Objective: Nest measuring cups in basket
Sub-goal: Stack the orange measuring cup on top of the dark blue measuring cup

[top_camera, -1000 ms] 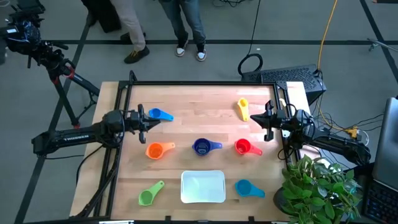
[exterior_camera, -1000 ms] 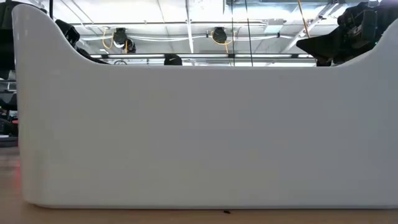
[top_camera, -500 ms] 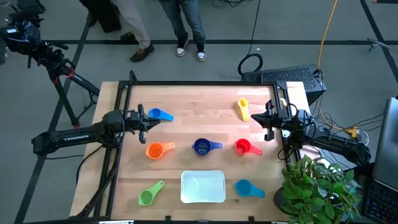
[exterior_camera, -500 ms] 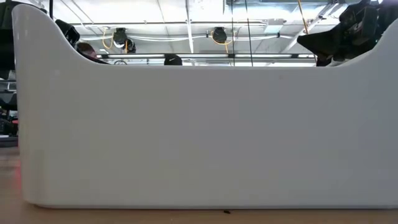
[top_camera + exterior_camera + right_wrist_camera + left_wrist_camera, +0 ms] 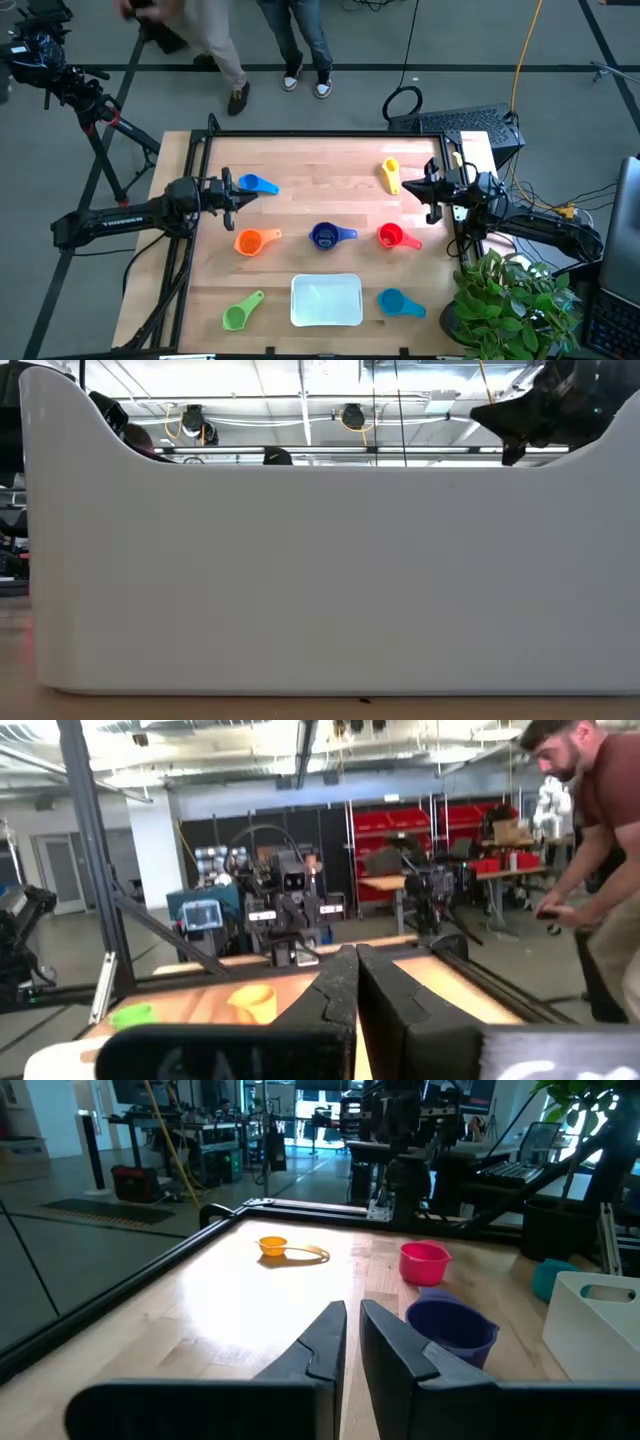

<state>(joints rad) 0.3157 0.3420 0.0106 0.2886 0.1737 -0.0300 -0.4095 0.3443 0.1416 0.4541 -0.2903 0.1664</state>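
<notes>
Seven measuring cups spread on the wooden table (image 5: 300, 200), none inside the basket (image 5: 326, 300); basket empty at the near edge, between the green cup (image 5: 234, 317) and a light blue cup (image 5: 391, 301); orange cup (image 5: 246, 241), dark blue cup (image 5: 323, 235) and red cup (image 5: 389, 235) in a middle row; yellow cup (image 5: 390, 174) farther back.

Left gripper (image 5: 235, 193) at the left side, just beside the second light blue cup (image 5: 251, 184), fingers (image 5: 325, 1342) closed together, grasping nothing; right gripper (image 5: 425, 190) near the right edge, clenched and empty too.
</notes>
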